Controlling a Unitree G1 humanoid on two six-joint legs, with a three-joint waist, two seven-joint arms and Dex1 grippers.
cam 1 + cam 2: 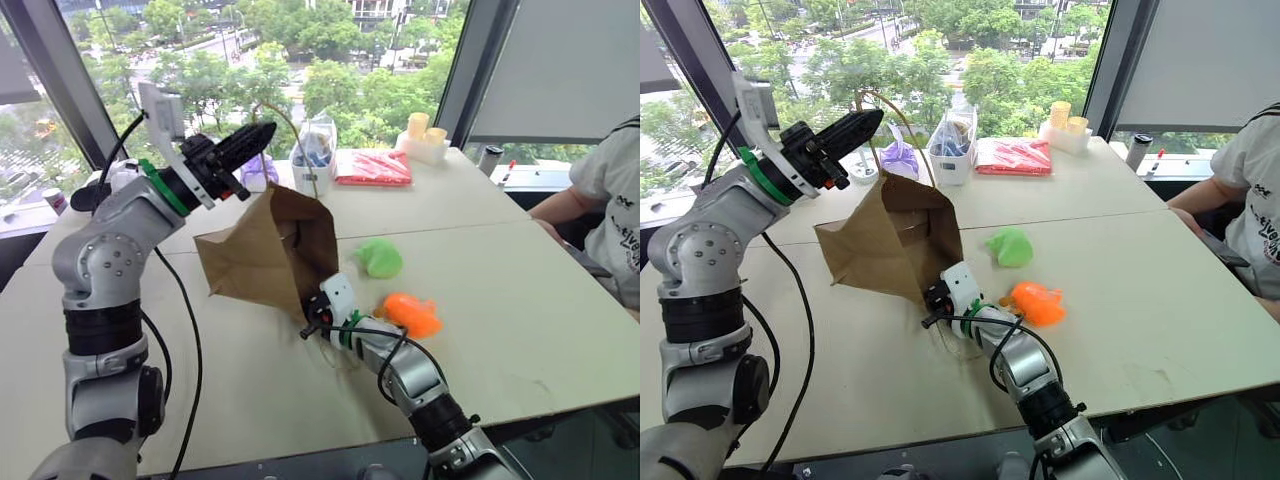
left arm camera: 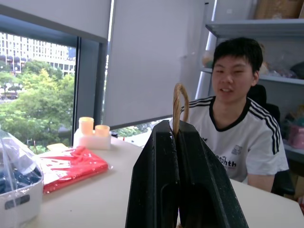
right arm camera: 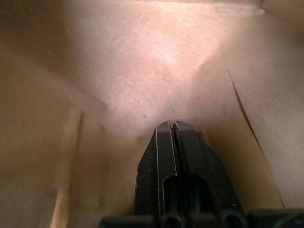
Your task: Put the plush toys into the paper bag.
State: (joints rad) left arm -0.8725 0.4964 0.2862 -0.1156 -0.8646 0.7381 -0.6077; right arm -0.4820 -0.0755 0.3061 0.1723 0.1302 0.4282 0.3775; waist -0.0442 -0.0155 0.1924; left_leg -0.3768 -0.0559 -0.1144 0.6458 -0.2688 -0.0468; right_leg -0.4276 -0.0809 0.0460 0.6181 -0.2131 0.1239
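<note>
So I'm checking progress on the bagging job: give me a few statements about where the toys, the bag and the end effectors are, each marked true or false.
1. The left end effector is shut on the paper bag's cord handle. True.
2. The green plush toy is inside the bag. False: it lies on the table beside the bag.
3. The right end effector is inside the bag, shut and empty. True.
4. The orange plush toy is held by the right end effector. False: it lies on the table next to that arm.
</note>
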